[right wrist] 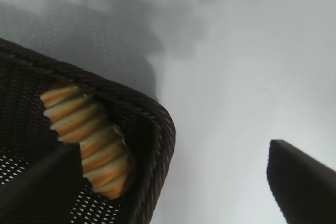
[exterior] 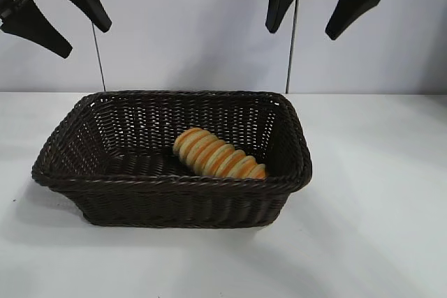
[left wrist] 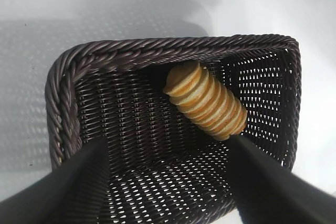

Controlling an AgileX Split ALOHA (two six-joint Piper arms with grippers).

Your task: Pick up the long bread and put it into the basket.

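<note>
The long bread lies inside the basket, in the right half of it as the exterior view shows it; it rests on the woven floor at a slant, one rounded end toward the middle of the basket and the other down by the front right corner, close against the near wall; its crosswise ridges and orange-brown stripes face up.

The right gripper hangs at the upper right of the exterior frame, high above the basket's back right corner; its two dark fingers stand wide apart with nothing between them; the bread lies well below it and a little to the left in that frame. In the right wrist view the bread shows at the lower left, tucked inside the basket corner, while the gripper's fingers straddle that corner, one over the basket and one over the bare white table.

The left gripper sits at the upper left of the exterior frame, above and beyond the basket's left end, its fingers also parted and holding nothing; in the left wrist view the bread lies right of centre, inside the basket, beyond the two spread fingers.
</note>
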